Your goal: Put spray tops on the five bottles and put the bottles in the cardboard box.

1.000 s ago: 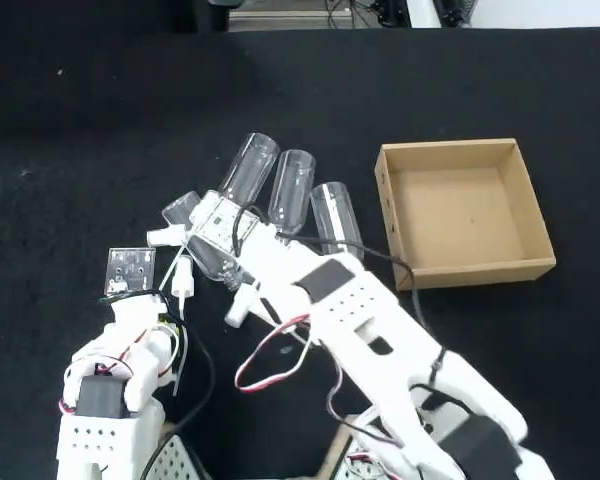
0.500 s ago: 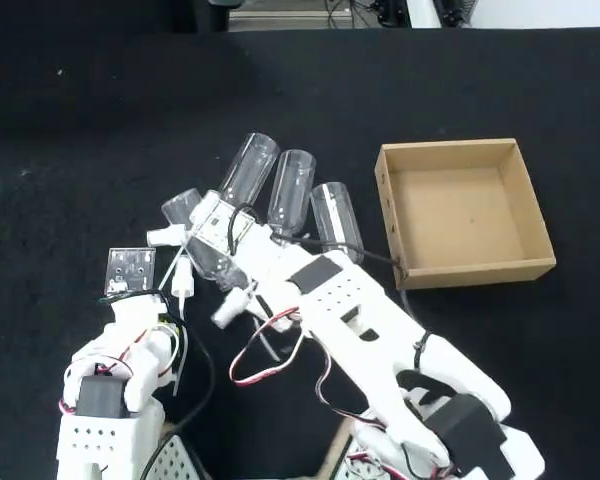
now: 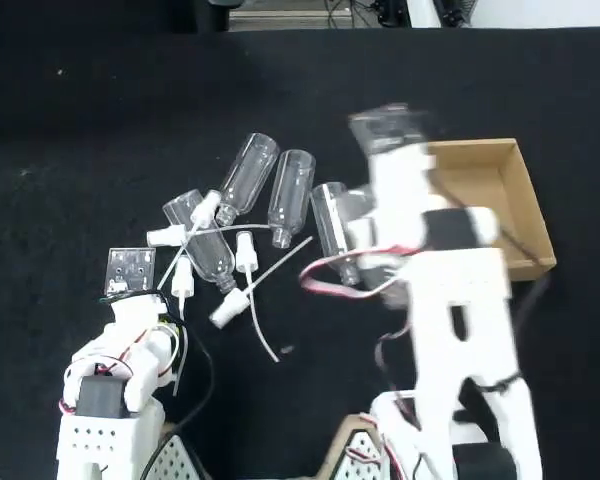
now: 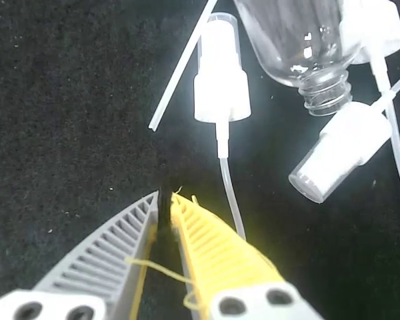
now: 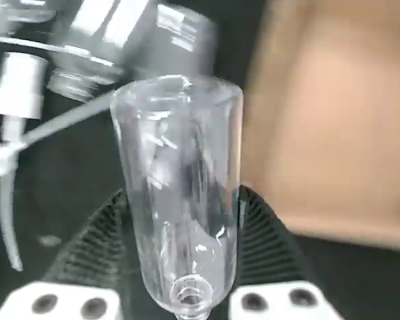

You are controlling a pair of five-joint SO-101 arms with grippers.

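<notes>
My right gripper (image 5: 180,200) is shut on a clear bottle (image 5: 180,187) with no spray top, held up with its base pointing away. The cardboard box (image 5: 327,120) lies just beside it. In the high view the right arm (image 3: 430,240) stands raised at the box (image 3: 520,205). Three clear bottles (image 3: 290,185) lie fanned out left of the box, and another bottle (image 3: 208,250) lies farther left. White spray tops (image 3: 245,252) with thin tubes lie scattered around them. My left gripper (image 4: 165,200) is shut and empty, just short of a spray top (image 4: 220,80).
The table is covered in black cloth (image 3: 80,130). The left arm (image 3: 120,360) sits low at the front left. Loose tubes (image 3: 265,335) trail across the cloth between the arms. An open bottle neck (image 4: 323,93) and a second spray top (image 4: 340,157) lie close to the left gripper.
The right arm has lifted out of the bottle cluster and swung right to the box with a bottle in its gripper. Spray tops it had covered now show. The left arm has not moved.
</notes>
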